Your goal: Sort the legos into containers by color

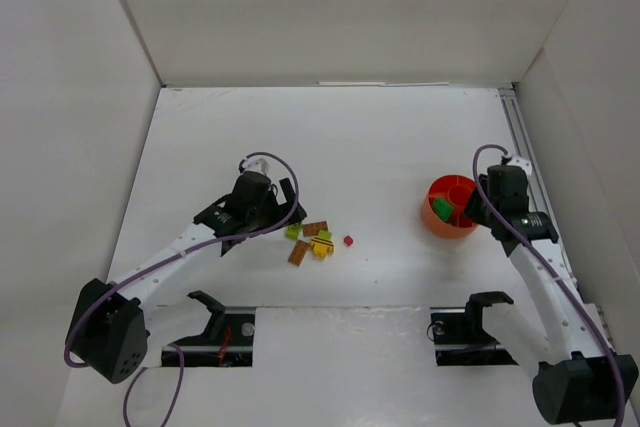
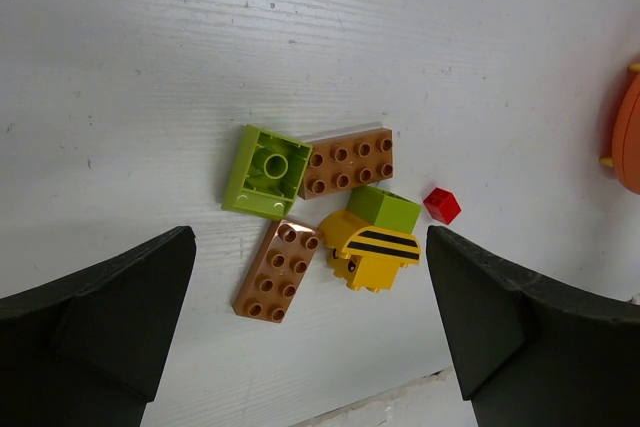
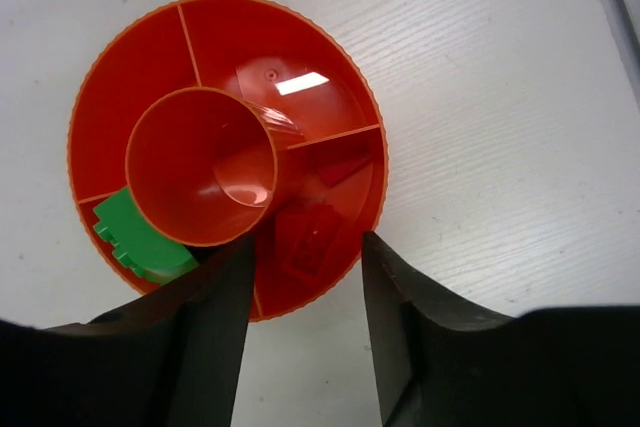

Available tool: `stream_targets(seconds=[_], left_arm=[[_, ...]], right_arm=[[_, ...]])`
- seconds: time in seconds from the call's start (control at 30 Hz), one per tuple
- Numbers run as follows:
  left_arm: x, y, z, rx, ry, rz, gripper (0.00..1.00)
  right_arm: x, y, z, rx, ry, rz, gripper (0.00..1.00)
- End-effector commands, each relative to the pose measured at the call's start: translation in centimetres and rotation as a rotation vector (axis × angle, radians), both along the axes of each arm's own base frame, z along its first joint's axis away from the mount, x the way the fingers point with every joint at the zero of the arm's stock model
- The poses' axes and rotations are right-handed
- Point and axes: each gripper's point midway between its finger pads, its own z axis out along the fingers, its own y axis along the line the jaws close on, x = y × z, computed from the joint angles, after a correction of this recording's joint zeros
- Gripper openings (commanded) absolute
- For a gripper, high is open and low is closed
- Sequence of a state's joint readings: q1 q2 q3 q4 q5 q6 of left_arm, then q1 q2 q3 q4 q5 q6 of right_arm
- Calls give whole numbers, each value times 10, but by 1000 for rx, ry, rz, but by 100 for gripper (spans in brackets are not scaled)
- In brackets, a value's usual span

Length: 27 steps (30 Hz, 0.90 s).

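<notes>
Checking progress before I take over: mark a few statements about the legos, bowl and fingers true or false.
1. A green lego lies in an outer compartment of the bowl. True.
2. The left fingers are shut on a lego. False: they stand open, holding nothing.
3. The small red lego lies on the table, outside the bowl. True.
4. The bowl's centre cup holds a lego. False: it is empty.
5. The right fingers are above the bowl. True.

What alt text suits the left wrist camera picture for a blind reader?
Six plastic toy bricks lie on a white table between the left gripper's wide-open black fingers: two orange-brown plates, two lime bricks, a yellow black-striped piece, a tiny red cube.
</notes>
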State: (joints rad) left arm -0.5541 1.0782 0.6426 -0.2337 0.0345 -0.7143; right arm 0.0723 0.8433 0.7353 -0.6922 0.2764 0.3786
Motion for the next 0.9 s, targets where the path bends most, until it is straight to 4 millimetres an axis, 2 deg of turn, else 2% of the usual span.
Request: stream_targets(seconds=[0.0,0.13,0.2,0.23,0.33,0.4,0.43,0.5,0.53,0.57,0.63,0.67,0.7,0.73,0.77,0.8,0.87], left_arm=[[10,-6,22,-34,-55,-7,100],[10,-6,22,-34,-55,-7,100],[10,-6,22,-34,-55,-7,100],[8,-5,18,-29,-48,-7,100],[6,-4,14,-30,-34,1,100],[1,-3,4,-32,-10,3,100],[1,-3,7,-43,-14,10,100],[-3,-1,2,-43,-1,18,100],[-3,-1,2,-43,-1,18,100],[-3,-2,4,-55,-5,25,100],[-7,1,1,-48,6,25,100],[-7,1,1,-48,6,25,100],[-9,1,2,-55,8,32,100],[-9,1,2,-55,8,32,100],[-11,5,-1,-43,14,39,100],[-11,5,-1,-43,14,39,100],[-11,5,2,-49,4,38,100]], right_arm=[[0,-2,6,7,-42,-22,53],[3,0,17,-11,-65,25,55],[12,20,28,29,-115,159,57],[23,29,44,16,-195,255,59],[27,78,58,72,-265,483,63],[33,108,58,78,-276,610,63],[28,136,59,84,-279,704,64],[30,165,50,54,-254,782,64],[18,195,48,46,-238,886,66],[21,213,38,26,-204,934,66],[15,239,20,-7,-137,1007,66],[8,260,16,-18,-118,1062,64],[5,271,-12,-35,-28,1085,63],[7,275,-22,-63,-1,1072,61],[0,287,-30,-62,26,1098,60],[-1,295,-46,-69,67,1106,60],[-3,309,-52,-58,66,1120,60]])
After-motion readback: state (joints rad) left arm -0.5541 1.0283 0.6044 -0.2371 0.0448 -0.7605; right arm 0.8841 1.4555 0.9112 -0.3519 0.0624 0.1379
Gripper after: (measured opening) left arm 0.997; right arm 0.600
